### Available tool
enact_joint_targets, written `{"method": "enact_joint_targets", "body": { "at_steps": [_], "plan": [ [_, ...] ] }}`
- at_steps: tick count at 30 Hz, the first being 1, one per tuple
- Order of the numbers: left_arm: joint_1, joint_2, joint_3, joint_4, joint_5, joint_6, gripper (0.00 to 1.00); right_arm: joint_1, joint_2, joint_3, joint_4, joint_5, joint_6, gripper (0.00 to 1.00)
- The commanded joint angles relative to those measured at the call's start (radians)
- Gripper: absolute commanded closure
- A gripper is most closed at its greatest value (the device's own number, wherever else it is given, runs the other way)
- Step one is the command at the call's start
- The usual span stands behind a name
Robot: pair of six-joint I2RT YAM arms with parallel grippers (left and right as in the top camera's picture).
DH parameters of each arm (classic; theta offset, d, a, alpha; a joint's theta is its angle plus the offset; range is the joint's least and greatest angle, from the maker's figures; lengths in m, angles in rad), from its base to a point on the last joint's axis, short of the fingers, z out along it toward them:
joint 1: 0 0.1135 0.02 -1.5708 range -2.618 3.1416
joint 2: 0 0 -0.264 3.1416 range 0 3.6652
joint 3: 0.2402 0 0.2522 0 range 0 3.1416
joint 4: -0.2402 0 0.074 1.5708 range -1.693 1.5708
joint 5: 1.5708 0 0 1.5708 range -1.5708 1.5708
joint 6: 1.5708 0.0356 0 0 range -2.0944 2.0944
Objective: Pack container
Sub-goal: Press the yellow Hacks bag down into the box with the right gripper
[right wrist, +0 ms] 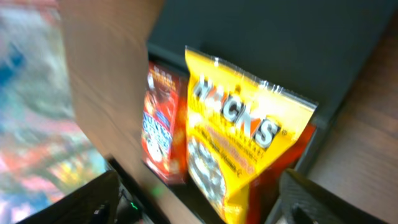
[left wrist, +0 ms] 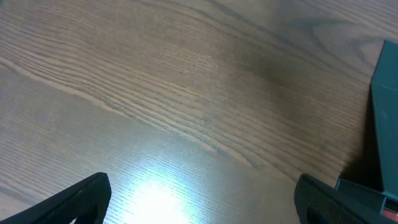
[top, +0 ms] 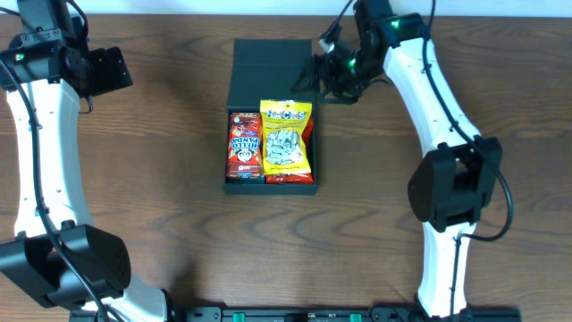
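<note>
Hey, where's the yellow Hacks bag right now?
In the overhead view, the yellow Hacks bag lies inside the open dark container mid-frame, in its right half, close beside the red Hello Panda box.

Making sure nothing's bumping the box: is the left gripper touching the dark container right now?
Apart. The overhead view shows the left gripper well off to the side of the container, with a wide strip of bare table between them.
</note>
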Motion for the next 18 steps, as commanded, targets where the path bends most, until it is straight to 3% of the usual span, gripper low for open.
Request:
{"method": "enact_joint_targets", "body": {
  "at_steps": [1,7,11,18],
  "plan": [
    [0.004,0.009,0.003,-0.003,-0.001,0.006,0.05,0.044,-0.064,0.021,-0.046,0.113,-0.224,0.24],
    [0.004,0.009,0.003,-0.004,0.000,0.006,0.05,0.104,-0.241,0.021,-0.094,0.379,-0.298,0.23],
    [0.003,0.009,0.003,-0.002,0.000,0.006,0.05,0.109,-0.388,-0.008,-0.117,0.389,-0.331,0.21],
    [0.003,0.009,0.003,-0.003,0.000,0.006,0.05,0.136,-0.496,-0.361,0.114,0.389,-0.316,0.16]
  ]
}}
